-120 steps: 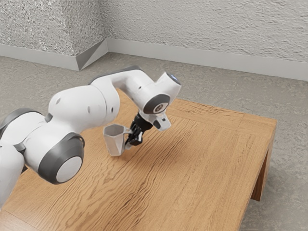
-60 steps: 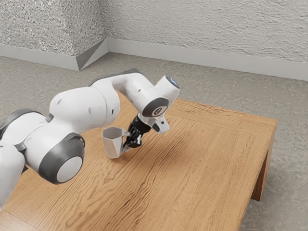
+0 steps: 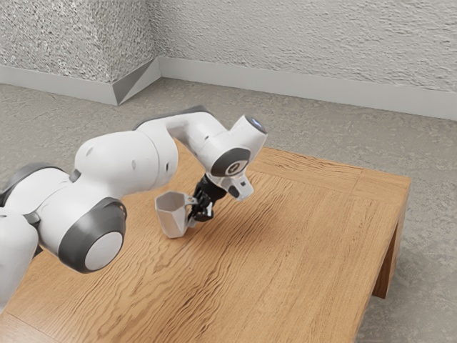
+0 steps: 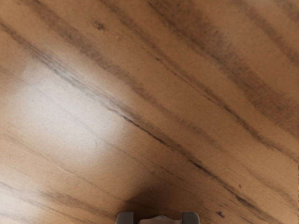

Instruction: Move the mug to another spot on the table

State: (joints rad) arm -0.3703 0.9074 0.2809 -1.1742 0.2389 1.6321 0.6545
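mug (image 3: 171, 214) upright, mouth up, near the table (image 3: 307, 236) edge on the exterior view's left; base at or just off the wood, cannot tell which. gripper (image 3: 201, 208) clenched on the mug's side that faces the open tabletop, so the cup body trails behind. judgement: carry toward the exterior view's right.

Along the top of the frame: rough grey plaster walls (image 3: 300, 36), meeting in a corner at upper left. Just below, a pale grey skirting board (image 3: 307, 86). Then speckled grey floor (image 3: 428, 150), down the right side and at upper left. Across the lower centre, an oak-coloured wooden table (image 3: 307, 243), bold wavy grain, thick leg at lower right. In the wrist view, a soft pale sheen across that grain.
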